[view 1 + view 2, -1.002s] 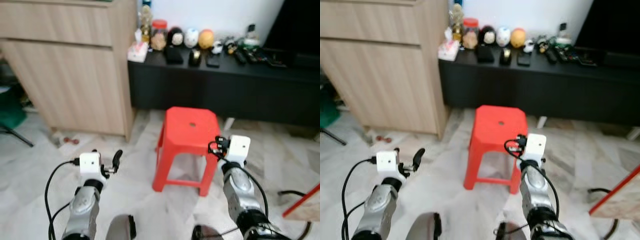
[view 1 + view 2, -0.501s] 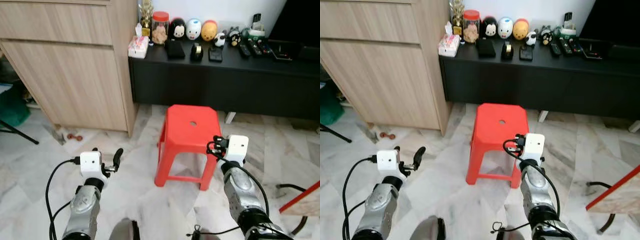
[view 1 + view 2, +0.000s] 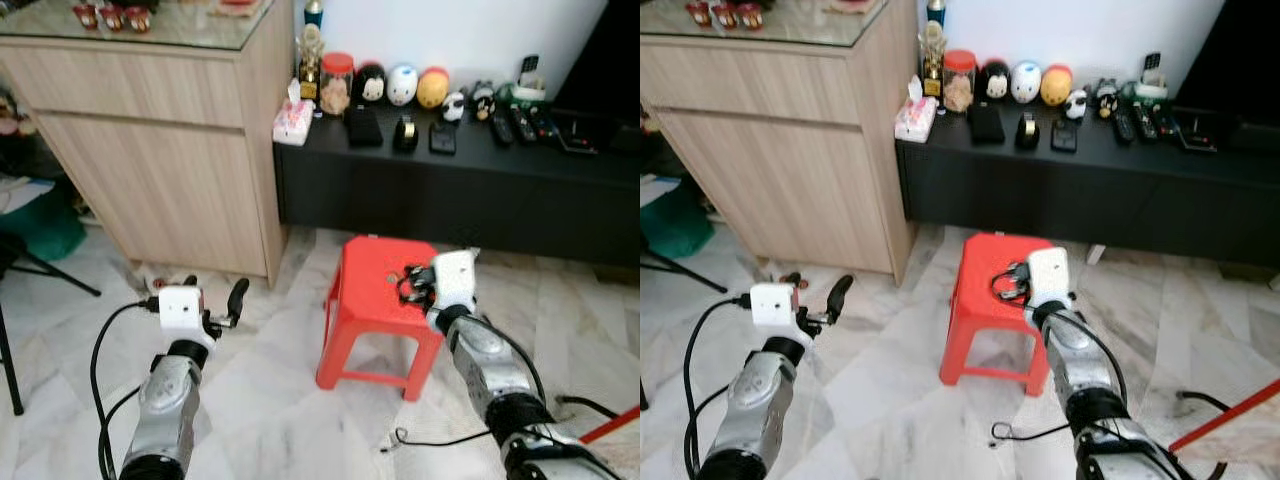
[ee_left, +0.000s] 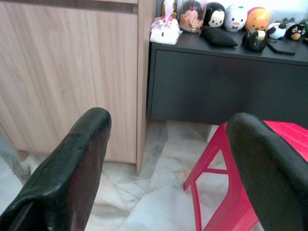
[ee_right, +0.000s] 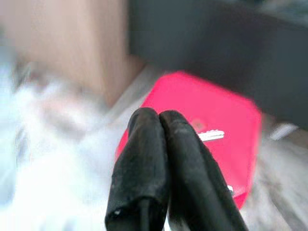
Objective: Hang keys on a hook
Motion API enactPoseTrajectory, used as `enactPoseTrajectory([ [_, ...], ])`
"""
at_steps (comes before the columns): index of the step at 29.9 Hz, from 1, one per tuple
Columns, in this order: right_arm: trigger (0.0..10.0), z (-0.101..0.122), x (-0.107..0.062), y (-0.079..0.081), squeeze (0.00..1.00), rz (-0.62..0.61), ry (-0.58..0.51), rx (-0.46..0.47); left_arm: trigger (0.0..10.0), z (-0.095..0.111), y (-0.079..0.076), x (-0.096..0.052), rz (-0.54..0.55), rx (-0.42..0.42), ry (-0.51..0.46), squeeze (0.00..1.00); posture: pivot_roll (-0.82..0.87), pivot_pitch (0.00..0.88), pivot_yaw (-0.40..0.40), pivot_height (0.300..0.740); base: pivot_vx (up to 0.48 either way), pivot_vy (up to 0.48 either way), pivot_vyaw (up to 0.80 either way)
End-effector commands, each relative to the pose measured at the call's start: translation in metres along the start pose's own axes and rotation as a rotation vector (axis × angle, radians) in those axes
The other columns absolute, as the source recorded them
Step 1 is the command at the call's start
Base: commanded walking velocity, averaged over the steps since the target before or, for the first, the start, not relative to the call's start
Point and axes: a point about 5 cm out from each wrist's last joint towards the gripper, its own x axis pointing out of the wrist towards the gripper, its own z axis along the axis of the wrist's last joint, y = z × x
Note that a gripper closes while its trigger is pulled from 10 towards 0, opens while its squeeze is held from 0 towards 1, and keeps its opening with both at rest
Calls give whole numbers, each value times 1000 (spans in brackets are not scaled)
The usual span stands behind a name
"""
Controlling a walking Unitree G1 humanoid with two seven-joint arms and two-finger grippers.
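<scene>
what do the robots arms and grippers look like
Two silver metal forearms, each topped by a white boxy wrist block with looping black cables. The left gripper has two long, matte black, rounded fingers; the right gripper's look the same.

Soft, even daylight is filling the room; my head views are showing it brightly and fairly sharply, with only faint shadow under the red plastic stool (image 3: 383,295). The pale marble floor (image 3: 890,400) beside the stool is throwing back a mild sheen. My left wrist view is staying crisp on the light wooden cabinet (image 4: 72,72), while my black fingers (image 4: 72,168) are softening at close range. My right wrist view is smearing heavily: everything around the stool is dissolving into blur and washed-out white.
</scene>
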Motion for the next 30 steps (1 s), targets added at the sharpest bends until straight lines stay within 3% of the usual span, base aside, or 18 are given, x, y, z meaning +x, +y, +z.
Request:
enactPoseTrajectory([
  [1, 10000, -15, -4, 2, 0, 52, 87, -43, 10000, 0, -1, -1, -15, -3, 5, 0, 140, 60, -72, 740, 0, 0, 0],
  [5, 10000, -20, -5, 1, 0, 56, 138, -87, 10000, -1, -3, -1, -55, -5, 35, 0, 141, 60, -74, 740, 0, 0, 0],
  [7, 10000, -16, -4, 1, 0, 47, 128, -78, 10000, -2, -6, 0, -82, -22, 51, 0, 140, 61, -74, 740, 0, 0, 0],
  [9, 10000, 3, 3, -1, 0, -26, 49, -2, 10000, 0, -13, 3, -151, -117, 88, 0, 142, 67, -78, 740, 0, 0, 0],
  [11, 10000, 3, 3, -1, 0, -26, 49, -2, 10000, 0, -13, 3, -151, -117, 88, 0, 142, 67, -78, 740, 0, 0, 0],
  [14, 10000, 28, 9, 2, 0, -75, -46, 104, 10000, 4, -30, 3, -337, -193, 143, 0, 147, 74, -81, 740, 0, 0, 0],
  [16, 10000, 34, 11, 4, 0, -73, -67, 122, 10000, 6, -33, 2, -373, -203, 149, 0, 150, 75, -82, 740, 0, 0, 0],
  [18, 10000, 54, 15, 10, 0, -72, -134, 171, 10000, 13, -46, -2, -518, -242, 185, 0, 153, 79, -84, 740, 0, 0, 0],
  [20, 10000, 62, 16, 13, 0, -67, -157, 199, 10000, 16, -51, -5, -582, -262, 199, 0, 154, 79, -85, 740, 0, 0, 0],
  [24, 10000, 76, 17, 26, 0, 9, -186, 261, 10000, 20, -63, -13, -723, -267, 235, 0, 151, 85, -88, 740, 0, 0, 0],
  [30, 10000, 84, 15, 36, 0, 59, -162, 219, 10000, 27, -71, -17, -800, -228, 270, 0, 145, 91, -90, 740, 0, 0, 0],
])
